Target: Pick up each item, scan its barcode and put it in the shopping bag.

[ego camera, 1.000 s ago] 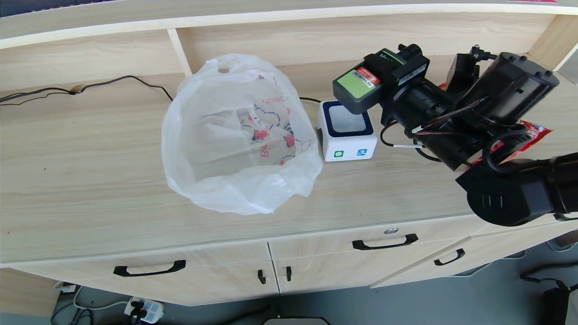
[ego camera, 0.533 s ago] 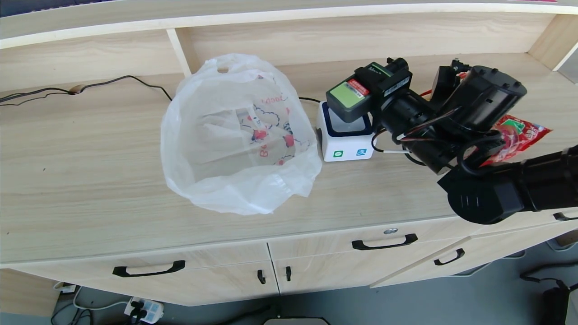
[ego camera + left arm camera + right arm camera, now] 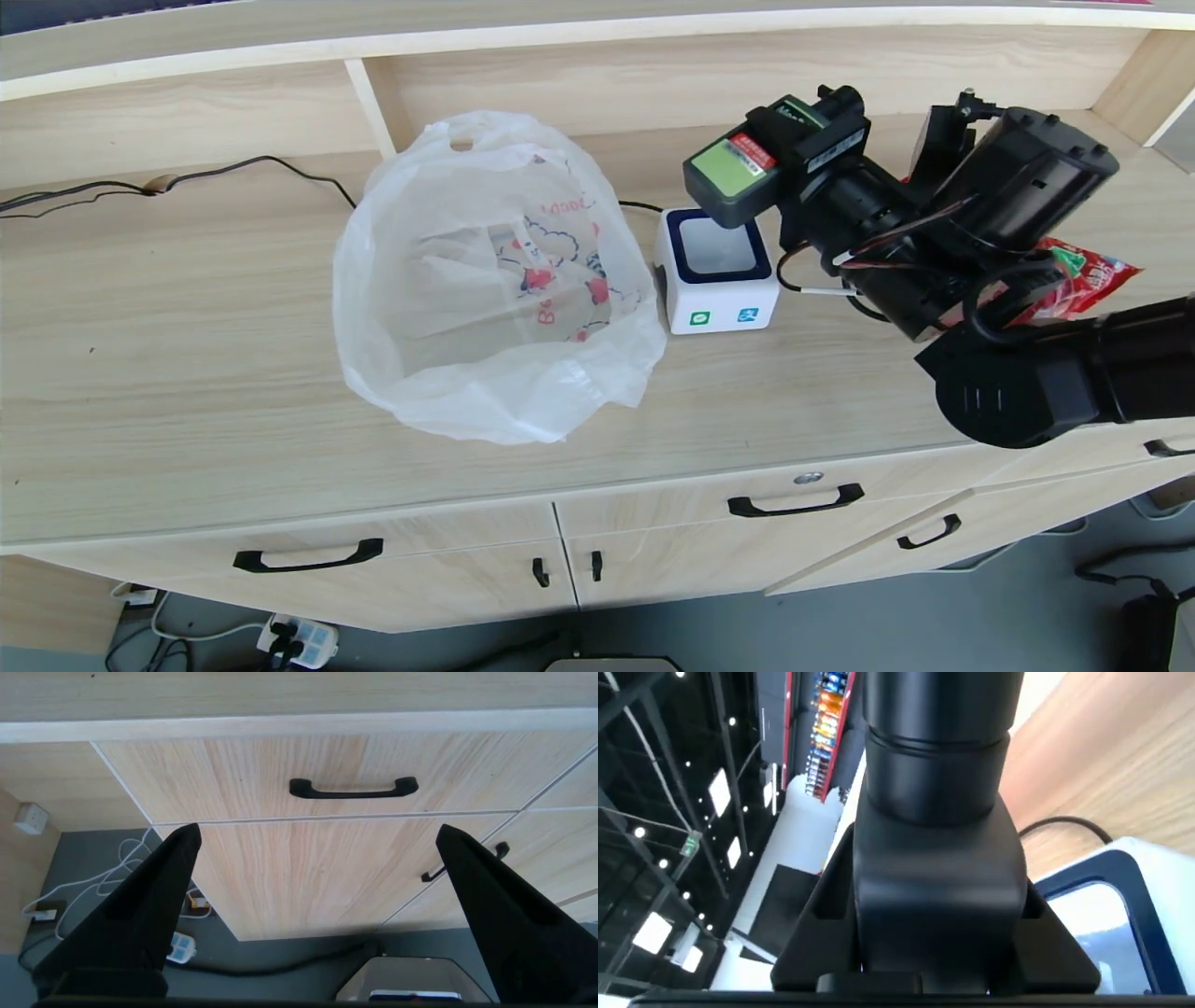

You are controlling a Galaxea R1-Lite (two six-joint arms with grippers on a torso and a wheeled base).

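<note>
"Pale wood runs the whole way across: a long tabletop [image 3: 187, 308] with drawers under it. What do we have at the far left?"

"A thin black cable [image 3: 224, 169] lying along the rear of the tabletop. Lower down, our left gripper [image 3: 318, 831] hangs before a drawer front, its two fingers spread wide with nothing between them. A black drawer handle [image 3: 353, 792] shows beyond them."

"And in the middle?"

"The white shopping bag [image 3: 495, 280] stands on the tabletop, its mouth gaping toward us and a cartoon print on its inner wall. Just beside it on the right sits the white scanner [image 3: 717, 275], with its dark-framed window facing up."

"Where is the item?"

"In the air. Our right gripper [image 3: 794, 149] is clamped on a dark container [image 3: 733, 173] with a green label, held tilted over the scanner and apart from it. We cannot tell its exact shape. Farther right a red snack packet [image 3: 1092, 275] lies on the tabletop — partly hidden behind the arm."
</note>
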